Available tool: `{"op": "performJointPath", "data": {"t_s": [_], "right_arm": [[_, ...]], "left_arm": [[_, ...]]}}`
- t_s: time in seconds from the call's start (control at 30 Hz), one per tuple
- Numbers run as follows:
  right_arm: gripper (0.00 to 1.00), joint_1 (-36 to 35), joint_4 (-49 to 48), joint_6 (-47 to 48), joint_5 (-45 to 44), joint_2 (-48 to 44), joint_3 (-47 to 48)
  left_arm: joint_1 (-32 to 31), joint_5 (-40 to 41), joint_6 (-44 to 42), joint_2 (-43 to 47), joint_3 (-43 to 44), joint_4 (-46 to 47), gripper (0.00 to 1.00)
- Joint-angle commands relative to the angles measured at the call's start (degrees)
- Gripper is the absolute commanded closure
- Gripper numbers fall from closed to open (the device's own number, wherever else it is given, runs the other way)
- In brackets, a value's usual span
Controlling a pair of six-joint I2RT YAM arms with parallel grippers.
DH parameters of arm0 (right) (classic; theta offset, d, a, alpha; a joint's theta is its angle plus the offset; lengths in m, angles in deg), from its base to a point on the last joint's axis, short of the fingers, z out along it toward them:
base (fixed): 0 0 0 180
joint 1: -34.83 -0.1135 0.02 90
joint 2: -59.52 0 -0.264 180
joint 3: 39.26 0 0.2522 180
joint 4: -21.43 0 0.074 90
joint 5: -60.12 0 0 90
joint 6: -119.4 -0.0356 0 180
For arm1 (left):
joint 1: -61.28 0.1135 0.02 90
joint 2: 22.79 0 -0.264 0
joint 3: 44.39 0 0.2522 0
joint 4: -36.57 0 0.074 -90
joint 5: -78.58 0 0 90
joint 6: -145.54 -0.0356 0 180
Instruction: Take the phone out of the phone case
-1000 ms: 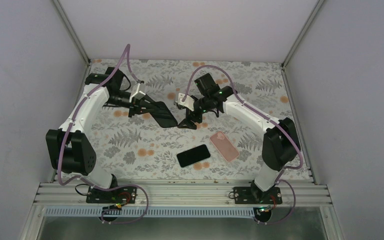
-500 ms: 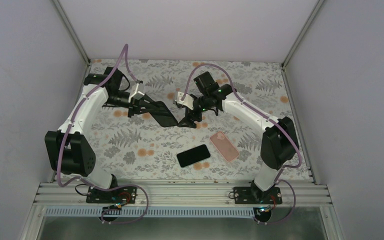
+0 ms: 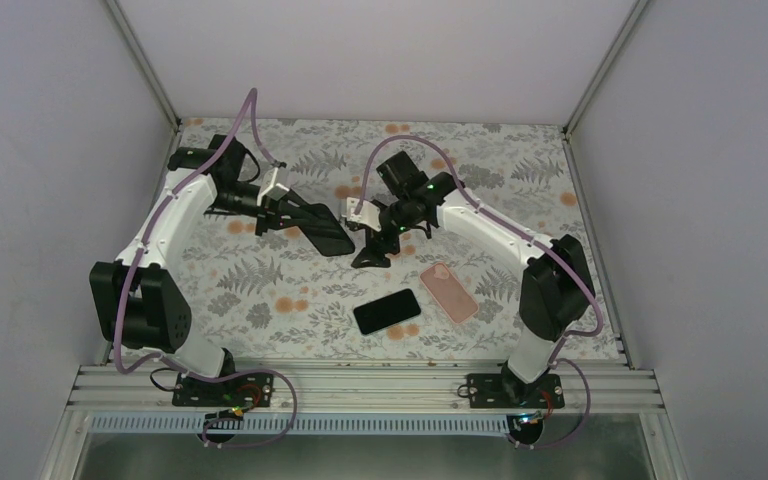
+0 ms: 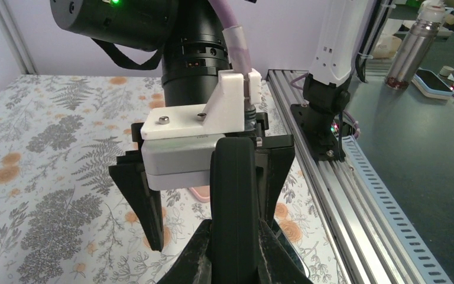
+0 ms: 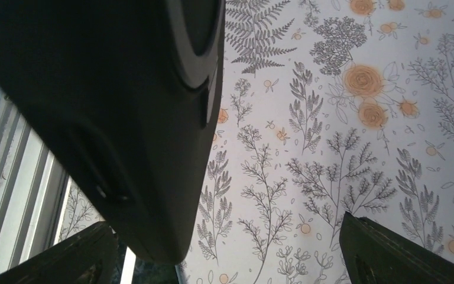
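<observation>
— What is the left pincer (image 3: 288, 214) doing?

— It is squeezing one end of the black phone case (image 3: 322, 228). It is holding it up in the air over the flowery tabletop (image 3: 260, 290), near the middle, toward the back. The case is looking dark and smooth, with a round camera ring and little side buttons. I cannot tell if a phone is sitting inside.

— Which way is it pointing?

— Its long side is running from the left pincer toward the right pincer (image 3: 372, 250), slanting a bit toward the arms' bases. It is leaning, not lying flat.

— And the right pincer?

— Its fingers (image 5: 384, 251) are spreading wide and holding nothing. The free end of the case is hanging just beside them. Nearer the bases, a black phone (image 3: 387, 311) is lying flat, and a pink case (image 3: 449, 291) is lying just right of it.
</observation>
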State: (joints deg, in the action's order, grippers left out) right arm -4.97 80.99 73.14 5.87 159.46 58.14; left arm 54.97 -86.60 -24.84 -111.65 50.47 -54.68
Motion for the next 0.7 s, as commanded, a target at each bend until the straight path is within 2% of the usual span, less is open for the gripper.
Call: {"op": "performJointPath", "data": {"t_s": [0.0,0.37,0.67], "right_arm": [[0.04,-0.4,-1.5,-0.2,0.0,0.5,0.7],[0.07,-0.3,-1.8,-2.3,-2.5,4.1,3.6],[0.08,2.3,-0.6,-0.5,-1.4,4.3,5.1]], "left_arm": [[-0.3,-4.1,-1.7,0.8,0.6,-0.2,0.97],[-0.6,-4.9,-1.7,1.7,-0.9,-0.2,0.97],[-0.9,-4.5,-0.8,2.5,-0.5,-0.3,0.98]]}}
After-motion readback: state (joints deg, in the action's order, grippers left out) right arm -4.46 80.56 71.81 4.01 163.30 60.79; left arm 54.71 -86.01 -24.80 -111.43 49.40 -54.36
